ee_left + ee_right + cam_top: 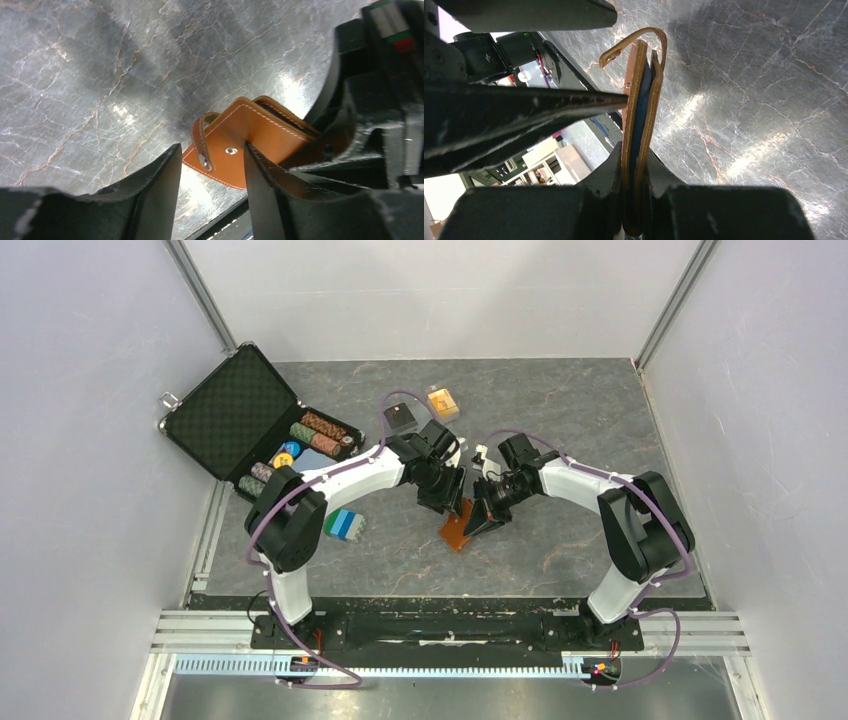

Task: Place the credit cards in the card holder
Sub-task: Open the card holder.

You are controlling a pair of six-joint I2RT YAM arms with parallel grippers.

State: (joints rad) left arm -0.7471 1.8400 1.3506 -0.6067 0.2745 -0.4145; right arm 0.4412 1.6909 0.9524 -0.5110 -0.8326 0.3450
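Right wrist view: my right gripper [634, 152] is clamped on the near end of the card holder [640, 100], held edge-on, dark blue lining showing between its leaves. My left gripper [211, 146] has its jaws apart, one fingertip [250, 150] touching the holder's outer face by the snap. Beyond the left gripper, an orange credit card [443, 402] and a dark credit card [400, 417] lie on the table [600, 420], apart from both tools.

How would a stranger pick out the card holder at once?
Start at the middle of the grey marble table. The card holder is there, clamped in the right gripper. It is tan stitched leather with a snap tab, unlike the striped block to its left.
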